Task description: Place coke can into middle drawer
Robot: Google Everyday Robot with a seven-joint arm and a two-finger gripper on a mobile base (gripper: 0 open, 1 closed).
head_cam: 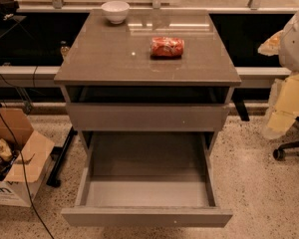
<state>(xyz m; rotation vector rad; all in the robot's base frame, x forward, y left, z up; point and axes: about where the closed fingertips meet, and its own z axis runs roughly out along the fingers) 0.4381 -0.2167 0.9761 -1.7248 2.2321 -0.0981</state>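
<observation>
A box (12,153) sits on the floor at far left. On the cabinet top (99,59), the bowl (115,10) stands near the back edge, left of centre. The can (167,47) lies on its side right of centre, well apart from the bowl. Below the top, the upper front (147,116) is shut. Under it the drawer (147,217) is pulled out, showing its grey floor. The gripper (272,44) hangs at the right edge, beyond the cabinet and apart from the can. It is released.

Gripper in view, cardboard box (12,128) cut by left edge, chair base (291,145) by right edge
</observation>
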